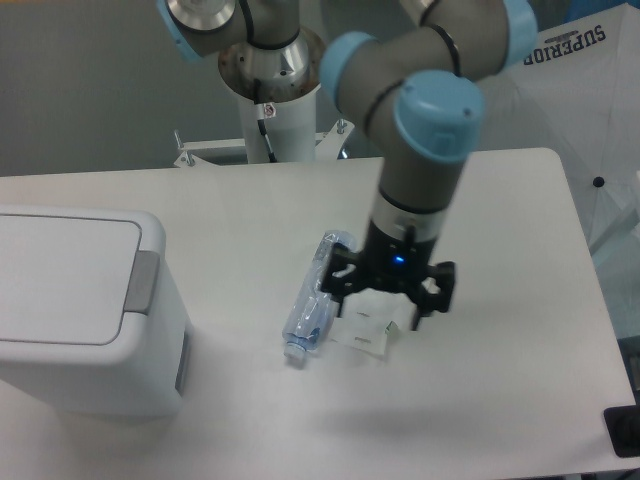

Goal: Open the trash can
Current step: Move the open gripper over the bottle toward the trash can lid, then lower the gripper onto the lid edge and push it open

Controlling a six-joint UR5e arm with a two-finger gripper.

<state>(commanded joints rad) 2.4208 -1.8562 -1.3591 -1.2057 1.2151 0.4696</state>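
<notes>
Pincer [392, 300] over white packet [368, 330] — fully open; "SUPERIOR" printed top right; trash can [85, 310] lid shut.

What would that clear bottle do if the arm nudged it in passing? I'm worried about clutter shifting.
The bottle looks empty and crumpled, so probably light and easily shoved. Lying on its side, it may roll, though the dents could stop it. It lies against a flat plastic packet, which would likely slide along.
</notes>
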